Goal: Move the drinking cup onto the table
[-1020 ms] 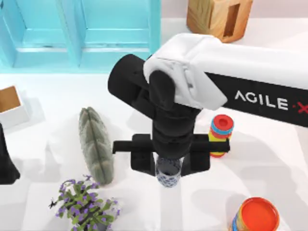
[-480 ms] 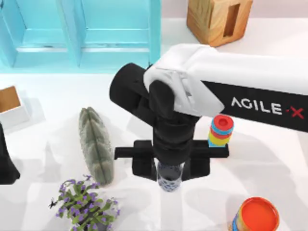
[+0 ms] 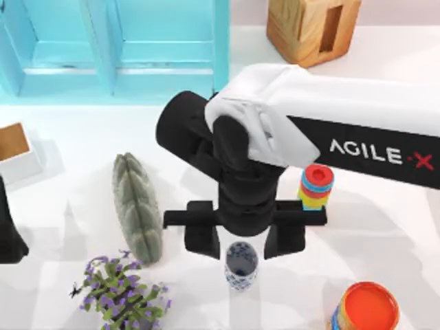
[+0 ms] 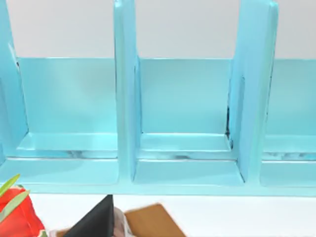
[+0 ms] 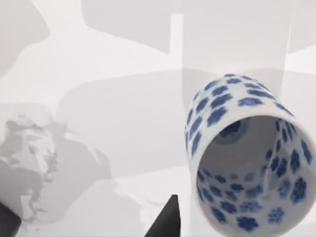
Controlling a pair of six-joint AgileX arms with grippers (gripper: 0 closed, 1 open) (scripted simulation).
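Note:
The drinking cup [image 3: 240, 265], small and white with a blue pattern and a dark inside, stands upright on the white table [image 3: 385, 247] near the front middle. My right gripper [image 3: 242, 239] hovers just behind and above it, open, its two black fingers [image 3: 203, 238] spread wider than the cup and not touching it. From the right wrist the cup [image 5: 247, 163] appears from above on the table, free of the one dark fingertip [image 5: 166, 222] beside it. My left arm [image 3: 8, 234] is parked at the table's left edge.
A turquoise shelf unit [image 3: 117, 48] runs along the back left, with a wooden block [image 3: 313, 24] at the back. A rainbow ring stack [image 3: 316, 187] and an orange-topped can [image 3: 364, 309] stand to the right. A green cactus-like object [image 3: 137, 206], a purple-flowered plant [image 3: 120, 292] and a small white box [image 3: 17, 151] lie to the left.
The right gripper's fingers have spread apart and let go of the cup. The cup now stands free on the table just in front of the gripper.

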